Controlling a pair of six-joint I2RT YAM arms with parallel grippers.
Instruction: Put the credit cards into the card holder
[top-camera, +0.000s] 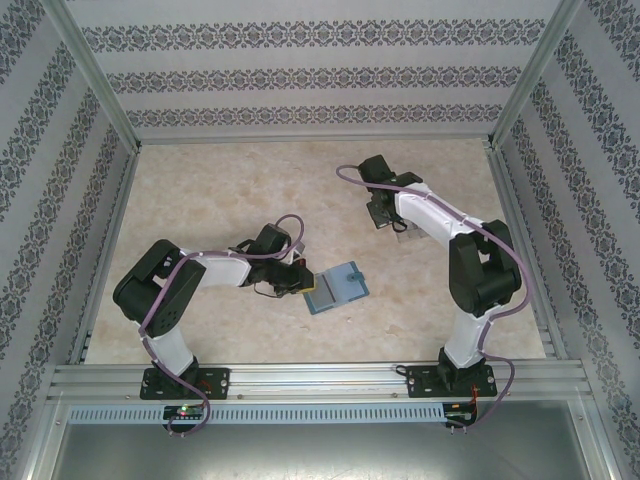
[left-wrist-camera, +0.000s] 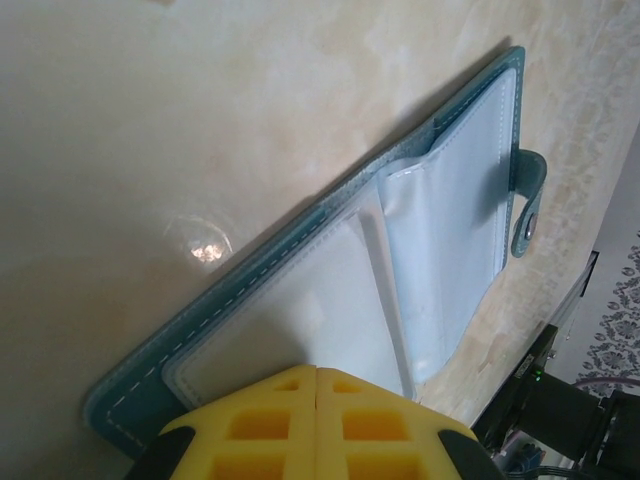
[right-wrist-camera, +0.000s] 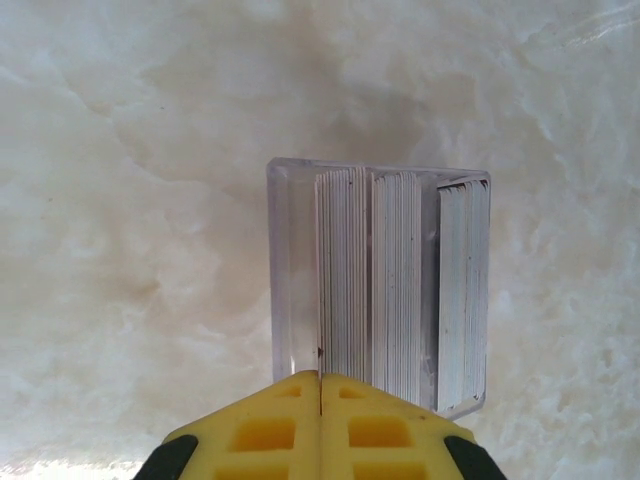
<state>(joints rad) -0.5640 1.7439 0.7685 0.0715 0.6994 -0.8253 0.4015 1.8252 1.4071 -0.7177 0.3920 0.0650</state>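
Yellow left fingers shut, right at the open card holder — right fingers shut too, just before credit cards in a clear box.

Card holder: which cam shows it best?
Left wrist. The card holder lies open close up: clear sleeves, snap tab, left gripper shut at its near edge. Top external shows the card holder as a small teal square beside that gripper, sleeves too small to read.

Ahead of your left end effector, the card holder is looking matt, teal and stitched, its clear plastic sleeves shining glossy. Ahead of the right end effector, a transparent plastic box is gleaming on the polished desk.
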